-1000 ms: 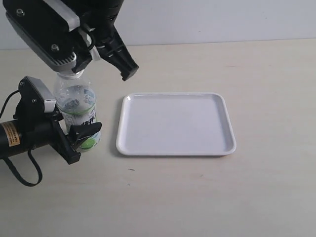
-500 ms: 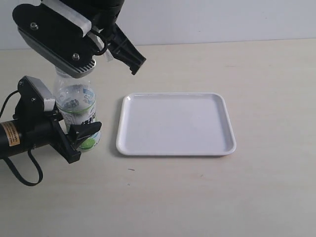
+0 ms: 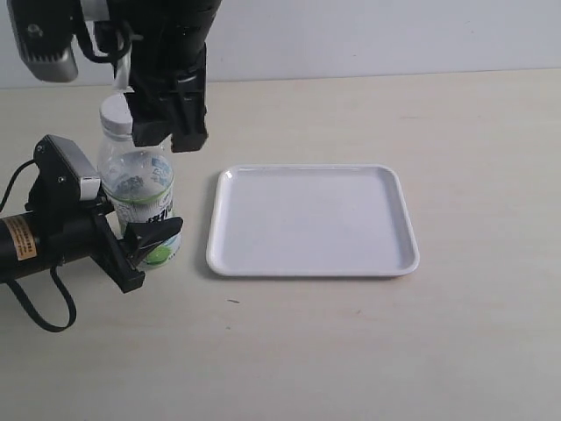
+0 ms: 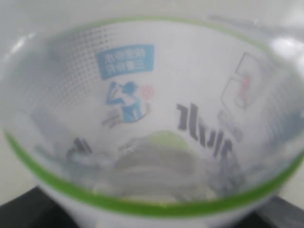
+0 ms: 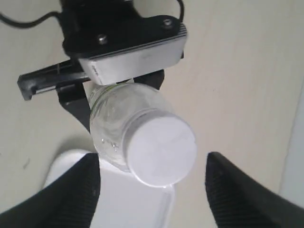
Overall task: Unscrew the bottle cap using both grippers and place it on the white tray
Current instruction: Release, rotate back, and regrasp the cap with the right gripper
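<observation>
The clear bottle [image 3: 136, 197] with its white-and-green label stands upright left of the white tray [image 3: 311, 219]. My left gripper [image 3: 145, 239] is shut on the bottle's lower body, and the label [image 4: 152, 118] fills the left wrist view. The white bottle cap [image 3: 116, 112] sits on the neck. In the right wrist view the cap [image 5: 161, 145] lies between the black fingers [image 5: 71, 194] of my right gripper [image 5: 152, 159], with a gap on each side. That gripper [image 3: 166, 140] hangs open just above and beside the cap.
The tray's corner [image 5: 118, 199] shows under the bottle in the right wrist view. The left arm's cable [image 3: 35, 311] loops over the beige table at the left edge. A pale wall runs along the table's back.
My right gripper has rotated and opened, letting go of the cap, which now shows on the bottle's neck. The left gripper and bottle have stayed put.
</observation>
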Tool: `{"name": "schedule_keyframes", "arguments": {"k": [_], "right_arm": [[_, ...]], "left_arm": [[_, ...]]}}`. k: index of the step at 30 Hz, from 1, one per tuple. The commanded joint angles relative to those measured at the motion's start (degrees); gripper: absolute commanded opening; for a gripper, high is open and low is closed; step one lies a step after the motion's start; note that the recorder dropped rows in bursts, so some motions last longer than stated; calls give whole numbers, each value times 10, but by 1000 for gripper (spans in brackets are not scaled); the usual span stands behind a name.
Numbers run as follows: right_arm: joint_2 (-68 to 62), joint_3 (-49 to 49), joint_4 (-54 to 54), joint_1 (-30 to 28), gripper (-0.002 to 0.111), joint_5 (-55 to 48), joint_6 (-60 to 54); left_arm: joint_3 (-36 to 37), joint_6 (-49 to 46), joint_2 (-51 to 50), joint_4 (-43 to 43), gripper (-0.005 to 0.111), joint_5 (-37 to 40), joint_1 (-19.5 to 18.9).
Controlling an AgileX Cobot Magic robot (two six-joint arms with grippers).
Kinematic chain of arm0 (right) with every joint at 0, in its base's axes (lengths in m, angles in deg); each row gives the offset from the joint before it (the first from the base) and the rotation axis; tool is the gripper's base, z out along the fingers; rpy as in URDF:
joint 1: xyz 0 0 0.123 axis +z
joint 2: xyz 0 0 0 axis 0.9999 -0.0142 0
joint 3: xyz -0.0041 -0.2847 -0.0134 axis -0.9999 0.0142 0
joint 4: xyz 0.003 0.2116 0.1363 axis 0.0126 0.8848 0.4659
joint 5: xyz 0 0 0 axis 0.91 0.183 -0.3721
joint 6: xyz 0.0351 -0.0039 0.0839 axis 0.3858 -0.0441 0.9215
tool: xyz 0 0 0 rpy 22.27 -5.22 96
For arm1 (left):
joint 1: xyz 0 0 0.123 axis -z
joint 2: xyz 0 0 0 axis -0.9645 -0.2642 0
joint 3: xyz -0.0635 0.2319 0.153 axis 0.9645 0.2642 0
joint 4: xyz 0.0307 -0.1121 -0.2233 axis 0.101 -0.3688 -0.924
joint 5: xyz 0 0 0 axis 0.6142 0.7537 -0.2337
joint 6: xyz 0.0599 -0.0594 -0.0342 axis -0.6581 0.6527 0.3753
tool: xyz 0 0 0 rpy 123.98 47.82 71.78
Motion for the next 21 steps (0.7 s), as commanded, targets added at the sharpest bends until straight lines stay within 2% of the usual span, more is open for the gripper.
{"name": "schedule_keyframes", "arguments": {"k": [1, 6, 10, 14, 21], "right_arm": [[9, 0, -4, 1, 66, 19, 181], [9, 0, -4, 1, 66, 24, 392], [8, 0, -4, 1, 66, 24, 490], [0, 0, 2, 1, 66, 24, 542], [-6, 0, 8, 1, 66, 36, 558]], "left_arm": [[-1, -13, 8, -4, 0, -31, 2], [-1, -15, 8, -4, 0, -32, 2], [-1, -15, 8, -6, 0, -42, 2], [-1, -15, 8, -3, 0, -44, 2], [-1, -15, 8, 3, 0, -44, 2]]}}
